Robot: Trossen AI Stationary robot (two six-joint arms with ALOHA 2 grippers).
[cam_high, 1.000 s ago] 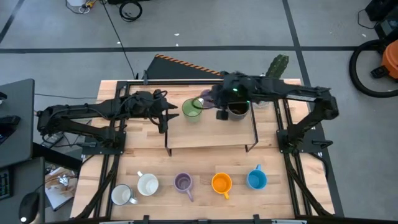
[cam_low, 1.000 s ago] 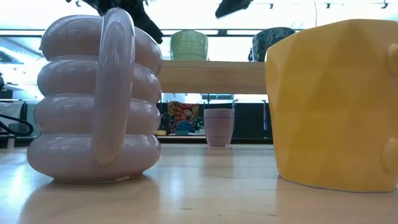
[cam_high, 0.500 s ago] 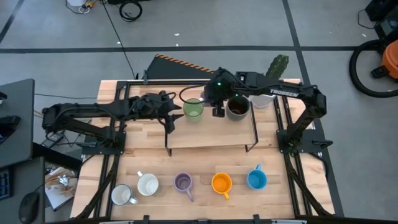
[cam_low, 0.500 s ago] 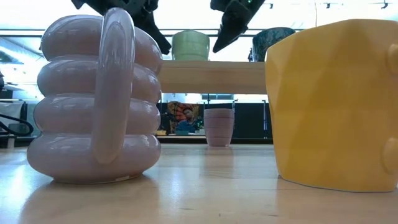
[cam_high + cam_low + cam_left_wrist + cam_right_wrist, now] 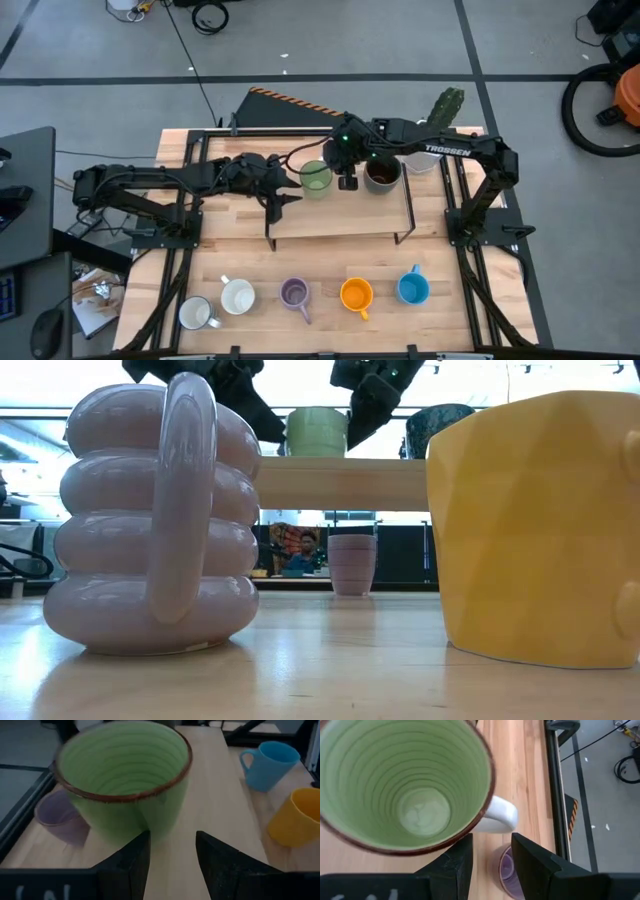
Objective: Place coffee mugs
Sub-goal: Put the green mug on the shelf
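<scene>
A green mug (image 5: 316, 178) with a white handle (image 5: 496, 815) stands upright on the raised wooden shelf (image 5: 340, 218), beside a dark brown mug (image 5: 381, 174). My left gripper (image 5: 288, 193) is open at the green mug's left side, low by its wall (image 5: 125, 795). My right gripper (image 5: 345, 172) is open over the mug's right side, fingers pointing down, with the handle just beyond their tips. A lilac mug (image 5: 506, 868) stands on the table behind the shelf. My left gripper comes level from the table's left, and the tip of one open finger (image 5: 141, 840) meets the green mug's side wall low down (image 5: 131, 827). The mug stands upright on the shelf. Whether my right gripper touches the handle I cannot tell.
Along the table's near edge stand two white mugs (image 5: 238, 297), a lilac mug (image 5: 294, 293), an orange mug (image 5: 356, 294) and a blue mug (image 5: 412, 289). A white pot with a cactus (image 5: 430, 158) stands at the far right. The shelf's near half is bare wood.
My left gripper has gone toward the table's right edge, up to the green mug. My right gripper has come down and toward the left onto the mug's handle side. The green mug has slid a little to the right along the shelf, staying upright.
</scene>
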